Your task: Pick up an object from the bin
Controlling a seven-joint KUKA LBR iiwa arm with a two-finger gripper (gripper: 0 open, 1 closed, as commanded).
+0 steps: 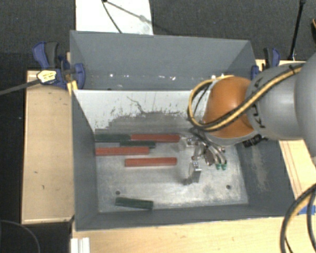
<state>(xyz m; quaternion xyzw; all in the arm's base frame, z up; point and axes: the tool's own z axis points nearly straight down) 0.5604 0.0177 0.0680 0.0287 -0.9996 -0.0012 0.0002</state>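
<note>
Red bar [150, 162], lowest of three, is laid just to the view's left of the gripper [193, 176], long axis pointed toward it; the gripper's opening cannot be told.

So there are six flat sticks lying on the floor of the bin [210, 194], all running roughly left to right. Three are reddish-brown: the far red stick [155, 138], the left red stick [122, 151] just nearer, and the middle red stick [150, 162] nearer again. The far green stick [111, 137], which is dark, meets the far red one's left end; can't tell if they overlap. Another green stick lies just nearer. The near green stick [134, 203] lies alone by the near-left corner, slightly tilted.
</note>
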